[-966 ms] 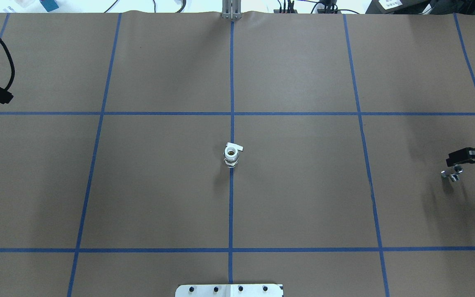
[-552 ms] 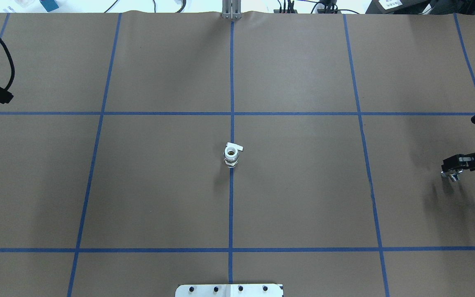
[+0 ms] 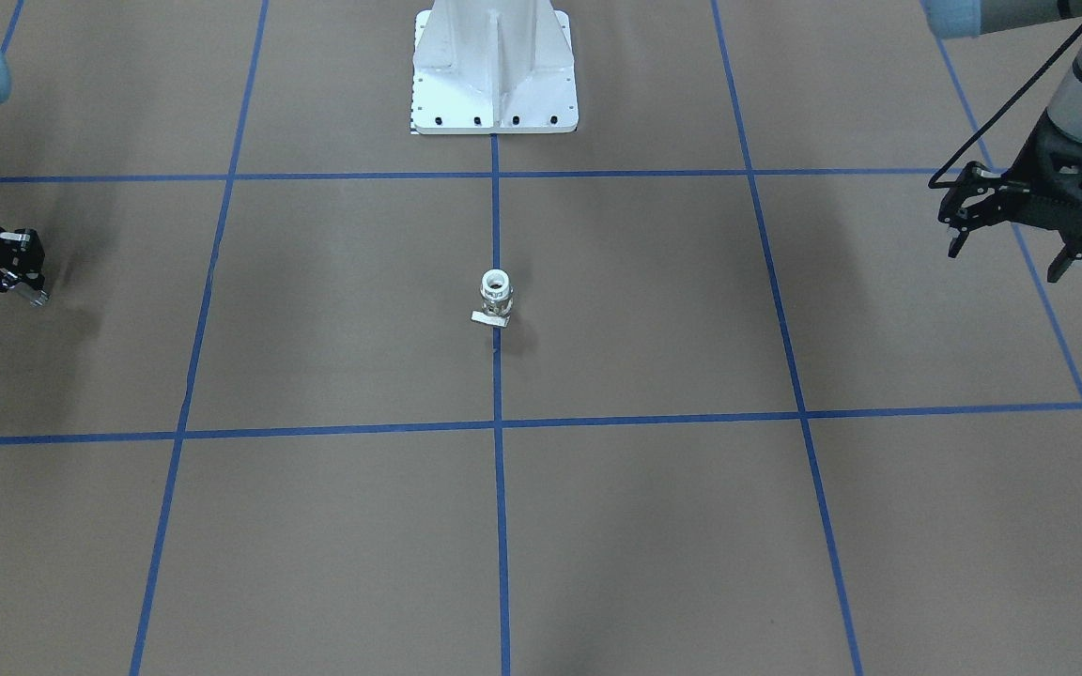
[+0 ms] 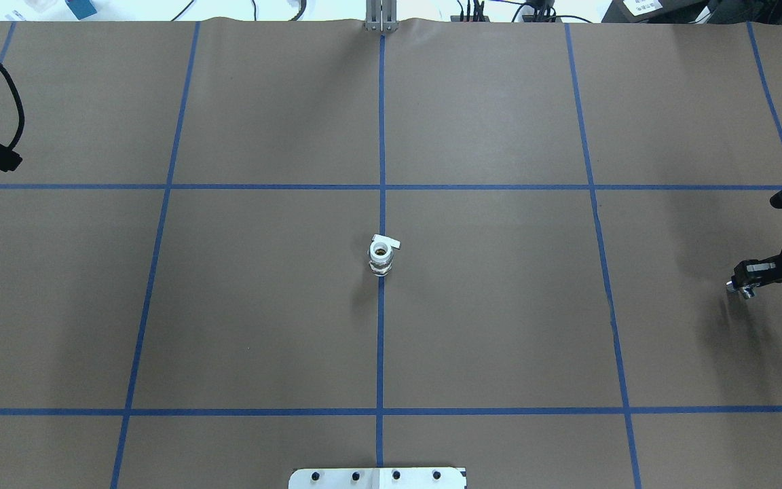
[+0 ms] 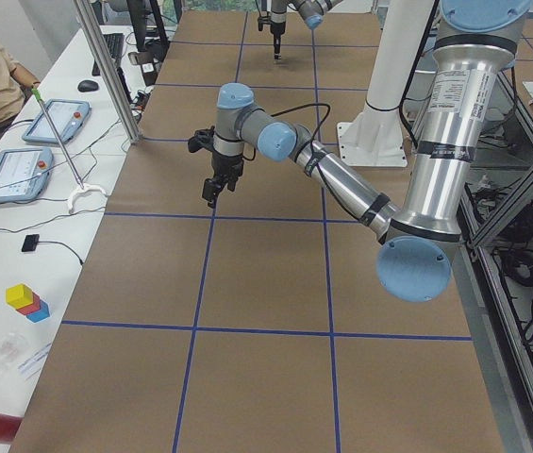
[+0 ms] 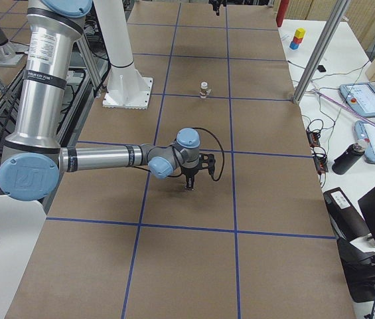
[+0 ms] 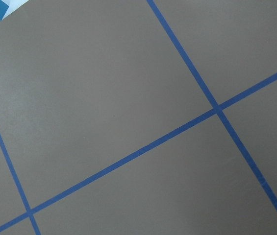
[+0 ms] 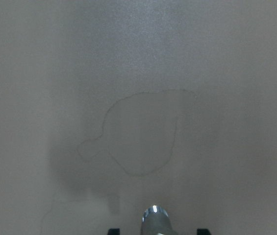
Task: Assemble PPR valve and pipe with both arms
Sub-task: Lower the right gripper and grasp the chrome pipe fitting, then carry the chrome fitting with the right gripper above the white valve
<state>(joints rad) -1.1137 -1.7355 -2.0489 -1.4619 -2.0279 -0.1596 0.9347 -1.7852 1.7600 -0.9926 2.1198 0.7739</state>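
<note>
Right jaws are apparently closing on pipe (image 4: 743, 291).

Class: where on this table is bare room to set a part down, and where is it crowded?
Bare: the squares between the valve and the left gripper, those between it and the right gripper, and the row on the operators' side. Crowded: the valve's spot on the centre line, by the pedestal, and where the right gripper is closing on the pipe.

Brown table cover (image 4: 262, 305) with blue tape grid (image 4: 381, 136), white flanged pedestal (image 3: 494, 66) on centre line, tablet (image 5: 13, 170), stacked coloured blocks (image 5: 23, 300) on white side bench (image 5: 2, 245)
</note>
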